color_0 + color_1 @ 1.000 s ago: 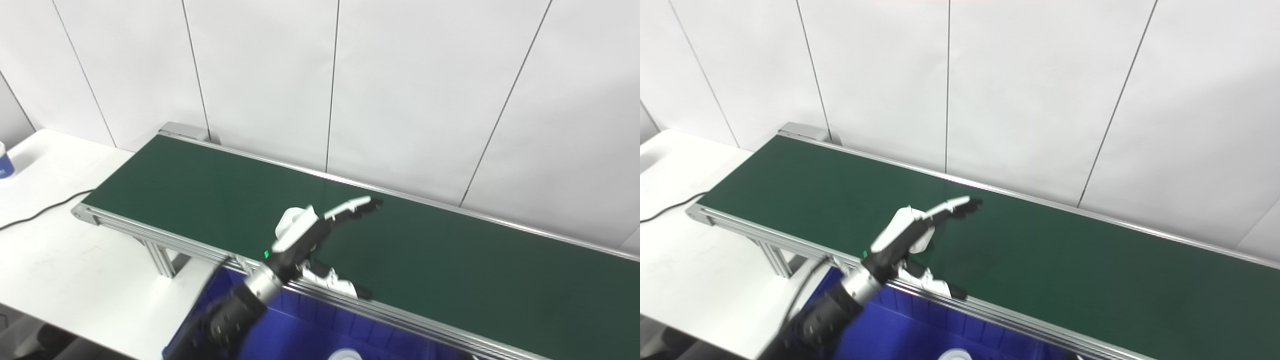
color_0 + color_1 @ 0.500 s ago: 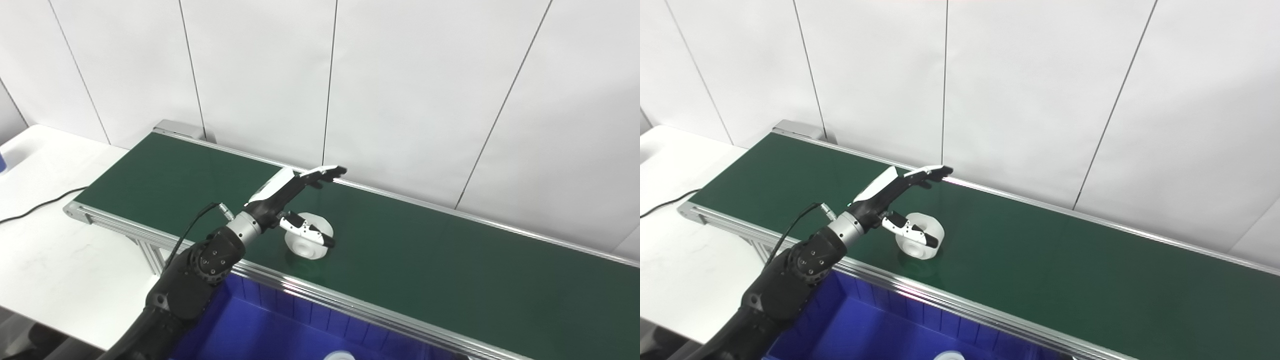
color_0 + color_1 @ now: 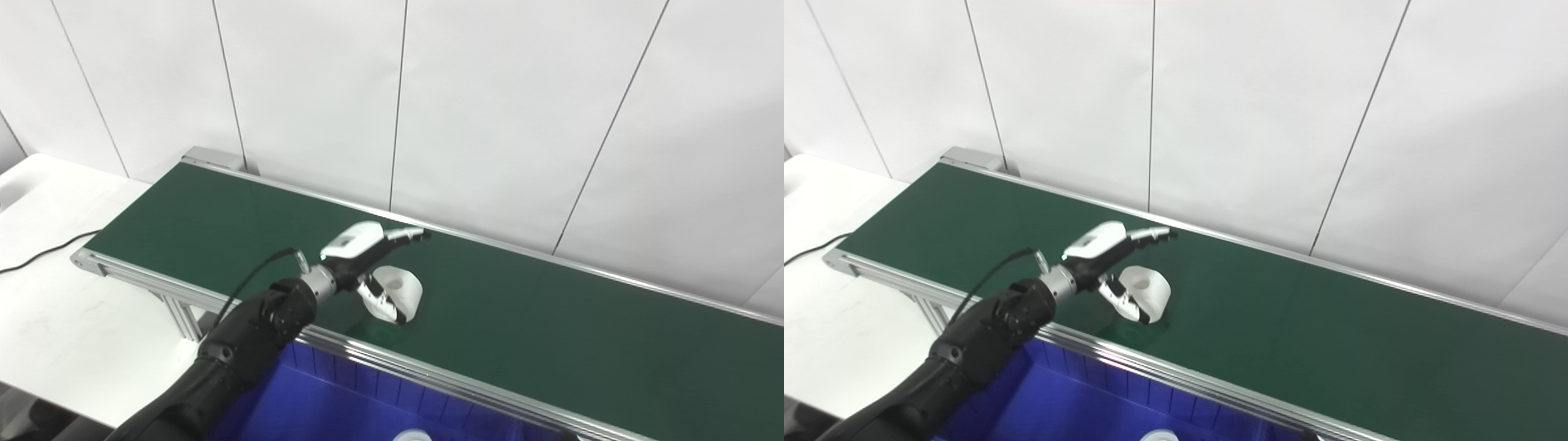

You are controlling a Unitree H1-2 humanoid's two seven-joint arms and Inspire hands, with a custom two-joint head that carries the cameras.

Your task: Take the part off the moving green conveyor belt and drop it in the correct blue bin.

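- The left hand, at frame centre-left, is seen cupped around the part: fingers extended above, thumb below; a closed grip cannot be confirmed.
- The part, a white ring-shaped piece, is tilted on the conveyor belt.
- It is judged rigid, light and smooth; the outer rim is recommended for gripping.
- The blue bin is located at lower centre.

text: none readable | labels: none | numbers: none
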